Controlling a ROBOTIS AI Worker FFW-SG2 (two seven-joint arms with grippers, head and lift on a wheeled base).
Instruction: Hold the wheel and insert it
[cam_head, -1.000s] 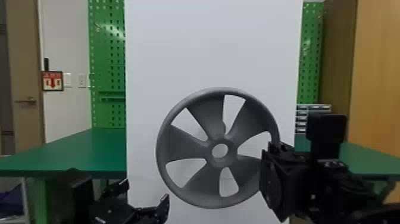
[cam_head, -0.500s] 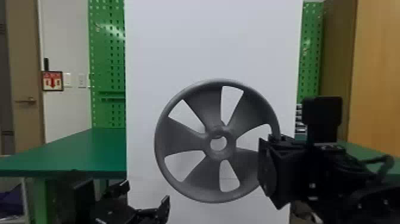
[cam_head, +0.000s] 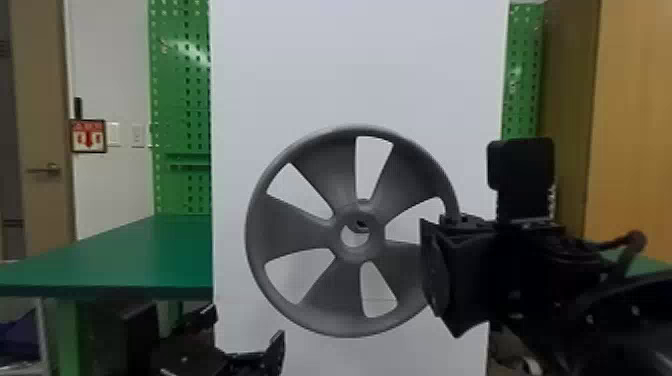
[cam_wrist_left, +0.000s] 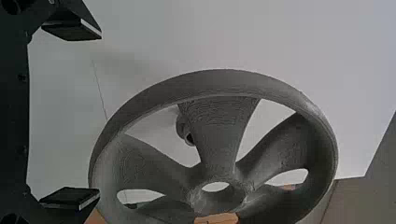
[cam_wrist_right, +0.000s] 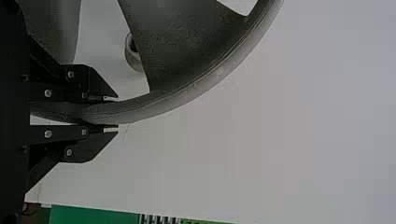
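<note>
Wheel (cam_head: 287, 225) clamped in right gripper (cam_head: 436, 272); left gripper (cam_head: 243, 331) spread wide, empty; white panel (cam_head: 350, 60), green table (cam_head: 150, 255) behind.

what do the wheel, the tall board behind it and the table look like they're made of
Wheel: probably 3D-printed plastic, matte grey; fine layer-like lines run over its surface.
Board: smooth, matte white, perhaps painted wood or plastic; no grain shows.
Table: smooth green top, perhaps laminate or a rubber mat, going by its even colour.
</note>
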